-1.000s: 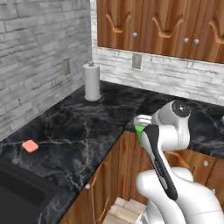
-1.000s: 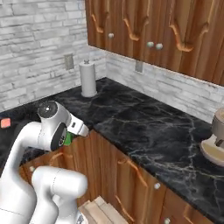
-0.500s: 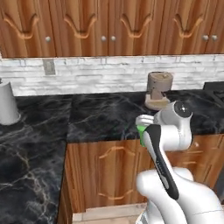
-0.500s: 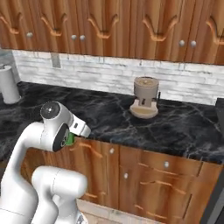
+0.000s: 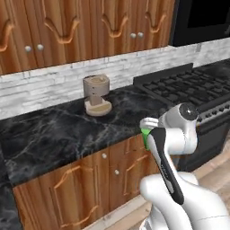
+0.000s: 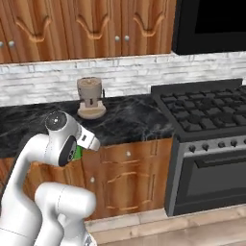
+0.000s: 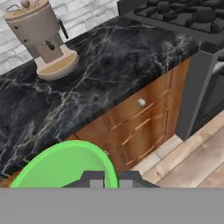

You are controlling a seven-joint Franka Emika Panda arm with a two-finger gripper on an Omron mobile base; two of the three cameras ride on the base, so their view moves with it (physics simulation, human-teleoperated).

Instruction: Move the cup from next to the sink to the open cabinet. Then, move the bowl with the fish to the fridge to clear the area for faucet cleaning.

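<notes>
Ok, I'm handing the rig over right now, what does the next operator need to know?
Gripper: shut on the cup, carried in front of the lower cabinets.
Surroundings: black marble counter with a beige appliance, stove to its right.
Done: cup picked up.
Left: put the cup in the open cabinet, then take the bowl with the fish to the fridge.

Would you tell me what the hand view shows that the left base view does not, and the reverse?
The hand view alone shows the open mouth of the cup and the two dark fingertips shut at its rim. The left base view alone shows the wooden wall cabinets above the counter, and the cup as just a green sliver beside the arm. Both share the beige coffee machine, the black marble counter and the stove.
</notes>
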